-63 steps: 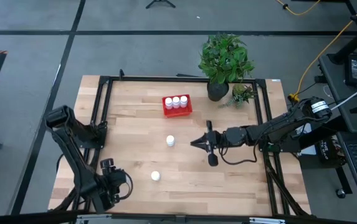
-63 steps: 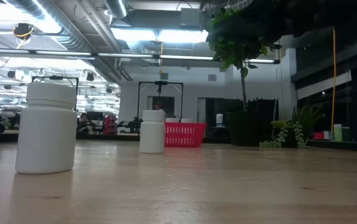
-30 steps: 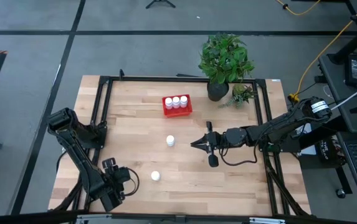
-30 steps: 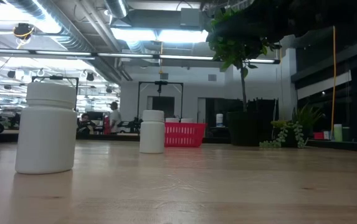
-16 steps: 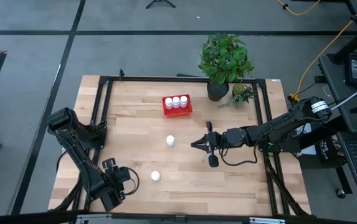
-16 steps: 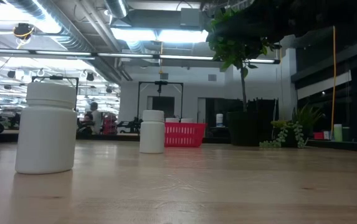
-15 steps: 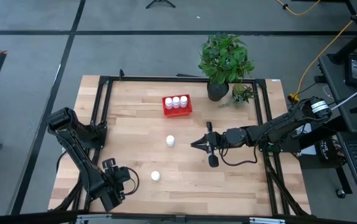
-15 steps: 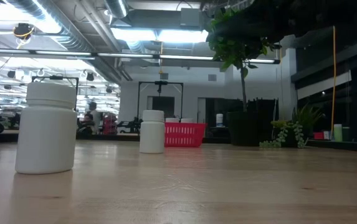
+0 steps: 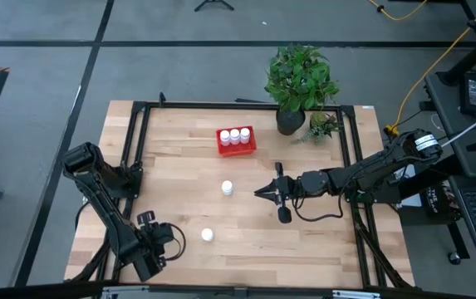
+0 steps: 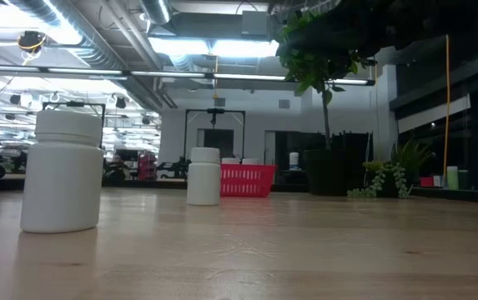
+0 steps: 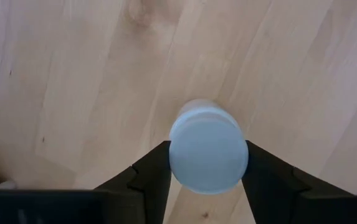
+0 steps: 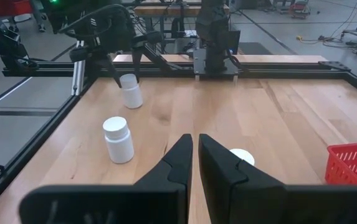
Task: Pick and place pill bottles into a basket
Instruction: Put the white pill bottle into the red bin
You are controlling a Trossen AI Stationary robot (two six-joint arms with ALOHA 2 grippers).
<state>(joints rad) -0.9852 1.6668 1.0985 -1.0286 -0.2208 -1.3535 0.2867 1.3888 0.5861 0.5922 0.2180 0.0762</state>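
Note:
Three white pill bottles stand in the red basket (image 9: 238, 149) at the table's far middle. One bottle (image 9: 227, 188) stands mid-table and another (image 9: 207, 235) nearer the front edge; both show in the low view (image 10: 203, 177) (image 10: 62, 171). My left gripper (image 9: 156, 238) is at the front left, pointing down, closing on a further bottle (image 11: 208, 146), which its own body hides in the high view. My right gripper (image 9: 262, 193) is shut and empty, just right of the mid-table bottle, whose cap (image 12: 242, 157) shows past its fingers. My left gripper is closing on the bottle at its cap (image 11: 173, 155), one finger (image 11: 150, 177) on each side. The fingers come from above, pointing down, which also shows in the right wrist view (image 12: 127, 73). The bottle stands upright; whether its base is on the table I cannot tell.
A dark plant pot (image 9: 290, 121) with a leafy plant and a small green plant (image 9: 321, 126) stand at the far right. A black frame (image 9: 134, 149) runs around the wooden tabletop. Bare wood lies between the basket and the loose bottles.

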